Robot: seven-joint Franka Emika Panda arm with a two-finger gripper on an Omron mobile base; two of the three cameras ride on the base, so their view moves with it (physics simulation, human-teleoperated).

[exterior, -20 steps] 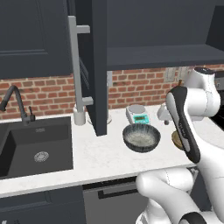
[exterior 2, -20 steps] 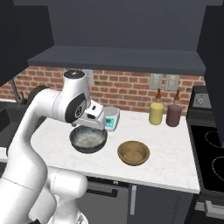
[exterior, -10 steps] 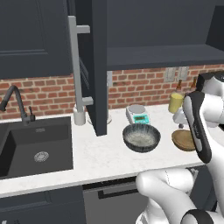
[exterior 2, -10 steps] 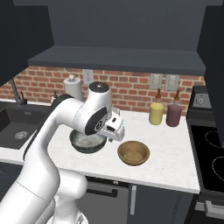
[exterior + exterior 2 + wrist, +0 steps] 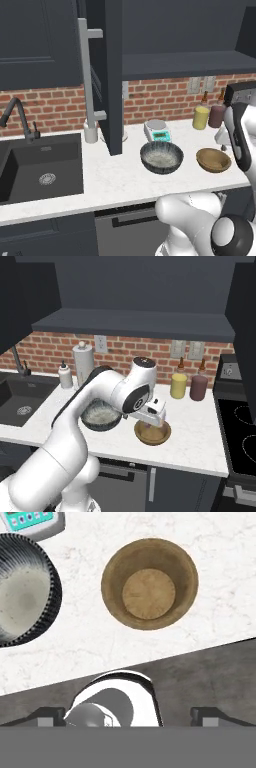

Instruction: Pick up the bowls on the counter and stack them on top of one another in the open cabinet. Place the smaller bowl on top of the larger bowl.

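The smaller bowl (image 5: 149, 584), tan-brown and shallow, sits on the white counter (image 5: 120, 180) to the right of the larger bowl (image 5: 161, 156), which is dark and ribbed with a pale inside. My gripper (image 5: 151, 425) hangs open just above the smaller bowl (image 5: 152, 434), touching nothing. In the hand view its fingertips (image 5: 47, 715) stand wide apart, nearer the counter's front edge than the bowl, with the larger bowl (image 5: 22, 599) at the left. The open cabinet (image 5: 185, 64) is above the counter, its door (image 5: 114, 75) swung out.
A small white scale (image 5: 157, 131) stands behind the larger bowl. A yellow jar (image 5: 201, 117) and a dark red jar (image 5: 217, 116) are by the brick wall. The dark sink (image 5: 40, 170) lies left, a stove (image 5: 245, 441) right, a paper towel roll (image 5: 83, 363) near the wall.
The arm has swung right, from above the larger bowl to above the smaller bowl. The gripper stayed open and both bowls kept their places.
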